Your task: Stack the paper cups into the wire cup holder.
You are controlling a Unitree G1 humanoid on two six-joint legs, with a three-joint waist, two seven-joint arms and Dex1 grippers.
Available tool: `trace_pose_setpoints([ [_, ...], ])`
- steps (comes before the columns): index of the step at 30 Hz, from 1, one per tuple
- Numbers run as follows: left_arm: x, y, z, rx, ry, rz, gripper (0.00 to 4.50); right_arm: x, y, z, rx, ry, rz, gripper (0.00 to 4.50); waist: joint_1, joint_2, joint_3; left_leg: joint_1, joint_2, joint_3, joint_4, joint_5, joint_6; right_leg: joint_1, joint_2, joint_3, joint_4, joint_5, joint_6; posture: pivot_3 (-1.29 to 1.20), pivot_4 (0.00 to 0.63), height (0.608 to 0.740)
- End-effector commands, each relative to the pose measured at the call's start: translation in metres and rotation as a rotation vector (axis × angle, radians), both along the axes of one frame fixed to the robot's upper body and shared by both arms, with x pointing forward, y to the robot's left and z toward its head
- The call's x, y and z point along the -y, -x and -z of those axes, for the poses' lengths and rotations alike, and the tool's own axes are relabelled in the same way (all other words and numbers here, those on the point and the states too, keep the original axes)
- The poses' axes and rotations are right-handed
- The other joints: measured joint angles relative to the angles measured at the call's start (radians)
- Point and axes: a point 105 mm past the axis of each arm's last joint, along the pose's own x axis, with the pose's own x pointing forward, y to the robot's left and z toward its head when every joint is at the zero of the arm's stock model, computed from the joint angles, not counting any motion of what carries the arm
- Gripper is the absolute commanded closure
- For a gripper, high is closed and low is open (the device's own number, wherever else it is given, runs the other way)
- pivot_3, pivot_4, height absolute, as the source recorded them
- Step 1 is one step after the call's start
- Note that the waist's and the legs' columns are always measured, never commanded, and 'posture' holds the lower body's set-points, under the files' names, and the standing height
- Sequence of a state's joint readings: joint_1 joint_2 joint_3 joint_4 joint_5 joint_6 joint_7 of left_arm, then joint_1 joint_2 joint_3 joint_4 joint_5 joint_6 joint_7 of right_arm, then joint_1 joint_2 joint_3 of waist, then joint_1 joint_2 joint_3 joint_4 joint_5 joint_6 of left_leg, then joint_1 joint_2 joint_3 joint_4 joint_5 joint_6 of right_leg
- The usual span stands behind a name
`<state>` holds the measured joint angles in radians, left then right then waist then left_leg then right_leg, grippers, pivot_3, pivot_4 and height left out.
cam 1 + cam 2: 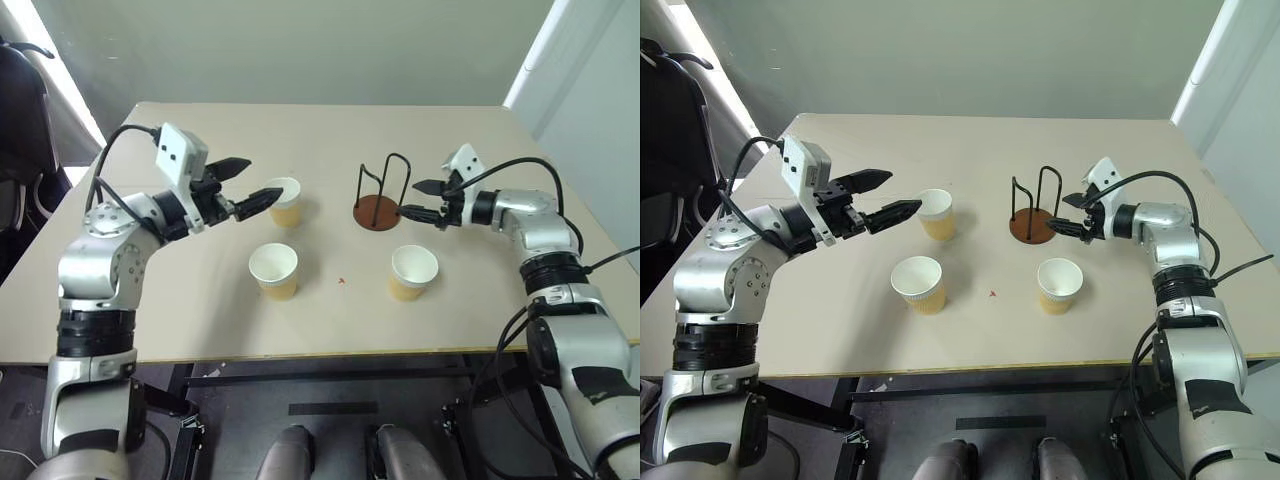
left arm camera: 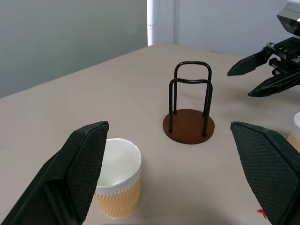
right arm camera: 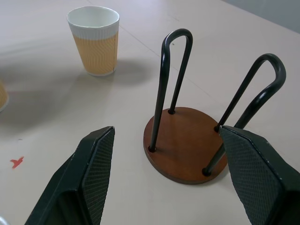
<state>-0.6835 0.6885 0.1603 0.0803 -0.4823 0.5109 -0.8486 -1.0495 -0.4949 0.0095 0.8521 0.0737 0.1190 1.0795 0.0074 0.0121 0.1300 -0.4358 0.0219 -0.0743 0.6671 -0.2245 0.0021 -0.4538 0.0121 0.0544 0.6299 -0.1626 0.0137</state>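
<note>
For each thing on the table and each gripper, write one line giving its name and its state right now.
Far paper cup: upright, empty, by the left gripper's fingertips.
Near-left paper cup: upright, empty, standing free.
Near-right paper cup: upright, empty, standing free.
Wire cup holder: upright, empty.
Left gripper: open, holding nothing.
Right gripper: open, at the holder, holding nothing.

Three tan paper cups (image 1: 285, 201) stand upright and apart around frame centre; the empty wire cup holder (image 1: 380, 196), with its reddish-brown base, stands upright just right of centre.
</note>
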Motion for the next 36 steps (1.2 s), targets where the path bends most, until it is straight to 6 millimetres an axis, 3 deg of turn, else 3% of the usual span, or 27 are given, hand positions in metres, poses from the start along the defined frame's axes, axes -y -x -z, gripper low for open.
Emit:
trace_pose_setpoints([
  [1,-0.002,0.004,-0.012,0.049,-0.003,-0.005,0.02,-0.003,0.0,-0.011,0.048,0.0,-0.011,0.9,0.0,0.0,0.0,0.0,0.0,0.0,0.0,0.0,0.0,0.0,0.0,0.0,0.0,0.0,0.0,0.0,0.15,0.74],
  [22,-0.001,0.001,-0.006,0.045,-0.017,-0.017,0.02,-0.001,-0.004,-0.003,0.041,0.013,0.028,0.9,0.0,0.0,0.0,0.0,0.0,0.0,0.0,0.0,0.0,0.0,0.0,0.0,0.0,0.0,0.0,0.0,0.15,0.74],
  [36,-0.004,0.001,-0.009,0.055,-0.015,-0.02,0.02,-0.028,-0.017,-0.008,0.088,-0.008,0.052,0.9,-0.002,0.0,0.0,0.0,0.0,0.0,0.0,0.0,0.0,0.0,0.0,0.0,0.0,0.0,0.0,0.0,0.15,0.74],
])
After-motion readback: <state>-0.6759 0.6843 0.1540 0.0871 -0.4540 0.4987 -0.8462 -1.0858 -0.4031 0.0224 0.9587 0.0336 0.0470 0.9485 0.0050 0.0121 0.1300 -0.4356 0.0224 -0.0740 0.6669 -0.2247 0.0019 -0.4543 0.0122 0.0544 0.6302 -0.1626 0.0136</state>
